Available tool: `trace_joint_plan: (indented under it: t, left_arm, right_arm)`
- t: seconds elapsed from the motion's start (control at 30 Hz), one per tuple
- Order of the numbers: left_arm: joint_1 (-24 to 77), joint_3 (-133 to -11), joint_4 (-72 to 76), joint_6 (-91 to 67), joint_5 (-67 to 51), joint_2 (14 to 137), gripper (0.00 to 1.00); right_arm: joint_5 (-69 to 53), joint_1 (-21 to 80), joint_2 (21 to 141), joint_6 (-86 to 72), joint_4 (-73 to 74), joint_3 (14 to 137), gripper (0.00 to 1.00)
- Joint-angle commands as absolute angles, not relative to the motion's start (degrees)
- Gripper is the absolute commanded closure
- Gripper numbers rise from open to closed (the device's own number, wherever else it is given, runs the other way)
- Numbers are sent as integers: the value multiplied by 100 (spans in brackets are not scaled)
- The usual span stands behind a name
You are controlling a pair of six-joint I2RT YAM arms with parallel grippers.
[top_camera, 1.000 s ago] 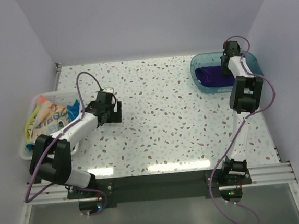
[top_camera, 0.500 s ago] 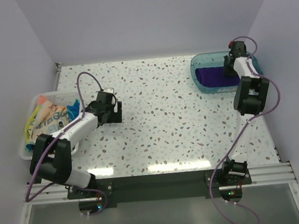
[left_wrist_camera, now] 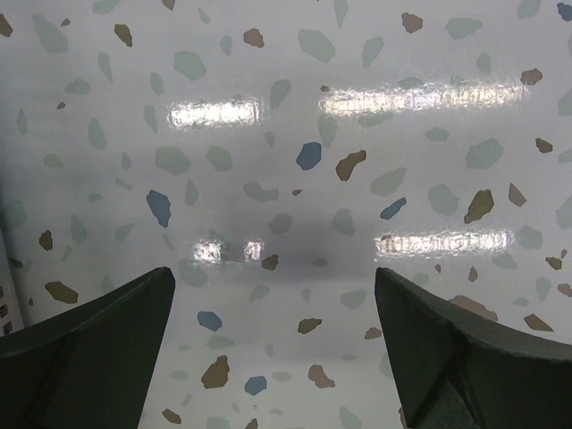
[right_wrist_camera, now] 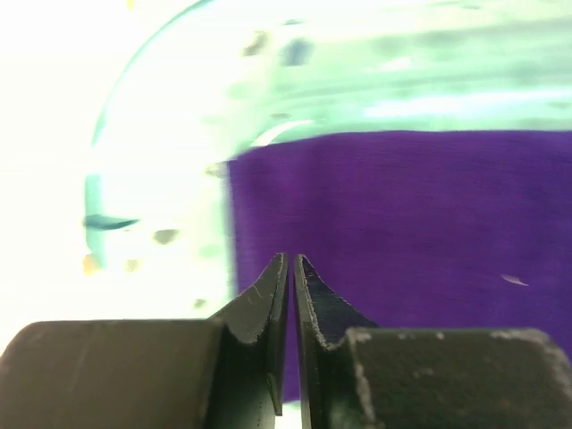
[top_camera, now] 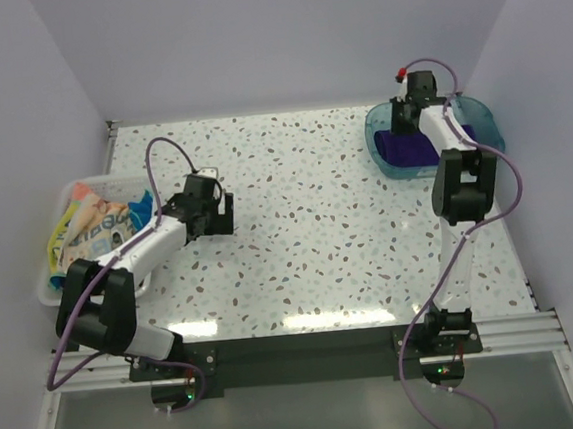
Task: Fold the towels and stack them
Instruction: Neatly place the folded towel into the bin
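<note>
Purple cloth fills much of the right wrist view. The purple towel (right_wrist_camera: 402, 232) lies in the teal tub (right_wrist_camera: 268, 80), whose translucent wall curves behind it. The right fingers (right_wrist_camera: 259, 313) stand over the towel's left edge, pressed nearly together with only a thin slit between them.

From above, the same purple towel (top_camera: 401, 146) is a dark patch in the teal tub (top_camera: 489, 121) at the far right corner of the worktop (top_camera: 307, 223). The right arm (top_camera: 451, 145) reaches over it, and the finger gap cannot be made out there. This top view shows the white basket (top_camera: 47, 286) at the left edge, holding patterned towels (top_camera: 97, 226).

The left wrist view gives only speckled worktop (left_wrist_camera: 286, 107) between the left fingers (left_wrist_camera: 89, 349), which are spread wide and hold nothing.
</note>
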State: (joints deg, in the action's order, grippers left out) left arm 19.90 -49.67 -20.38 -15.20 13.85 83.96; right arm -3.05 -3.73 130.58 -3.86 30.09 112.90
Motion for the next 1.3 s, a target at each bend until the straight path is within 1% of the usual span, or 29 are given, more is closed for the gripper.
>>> trace_joint_plan:
  t: [0.0, 0.27, 0.43, 0.6, 0.8, 0.83, 0.9, 0.93, 1.0, 1.03, 1.1, 1.13, 1.2, 1.23, 1.27]
  left_arm:
    - [1942, -4957, -1802, -1389, 1371, 8174, 0]
    - [1942, -4957, -1819, -1380, 1415, 8051, 0]
    - [1934, -4957, -1811, -1380, 1406, 7954, 0]
    - [1942, -4957, -1802, -1389, 1389, 7875, 0]
    - [1942, -4939, -1784, -1406, 1424, 7726, 0]
    - [1942, -4939, -1775, -1424, 1433, 7691, 0]
    - [1934, -4948, -1749, -1468, 1502, 7568, 0]
    - [1925, -4974, -1749, -1503, 1590, 7524, 0]
    - [1776, -5158, -1923, -1739, 1915, 7453, 0]
    - [1680, -5290, -2038, -1853, 1951, 7453, 0]
    - [1328, -5668, -2345, -2144, 2143, 7444, 0]
    - [1223, -5791, -2442, -2214, 2240, 7453, 0]
    - [924, -6160, -2662, -2276, 2495, 7514, 0]
    - [827, -6266, -2707, -2259, 2583, 7549, 0]
    - [609, -6441, -2733, -2224, 2680, 7585, 1]
  right_arm:
    - [-694, -238, 12990, -545, 2839, 11259, 91]
    - [-887, -167, 13412, -870, 2900, 11373, 92]
    - [-1335, -167, 13386, -879, 2927, 11434, 92]
    - [-1591, -167, 12938, -826, 2821, 11356, 89]
    - [-1091, -167, 12130, -738, 2821, 10987, 85]
    - [-1003, -167, 12007, -747, 2830, 10795, 80]
    - [-704, -167, 11533, -738, 2891, 10592, 75]
    - [-651, -167, 11349, -747, 3040, 10408, 70]
    - [-633, -158, 10778, -939, 3172, 10161, 64]
    - [-685, -150, 10584, -1010, 3251, 9856, 55]
    - [-616, -44, 9945, -1220, 3348, 9512, 46]
    - [-580, 182, 9758, -1256, 3418, 9170, 37]
    - [-397, 412, 9205, -1370, 3498, 8826, 30]
    - [-413, 544, 9046, -1380, 3524, 8537, 24]
    - [-430, 815, 8922, -1380, 3568, 8412, 22]
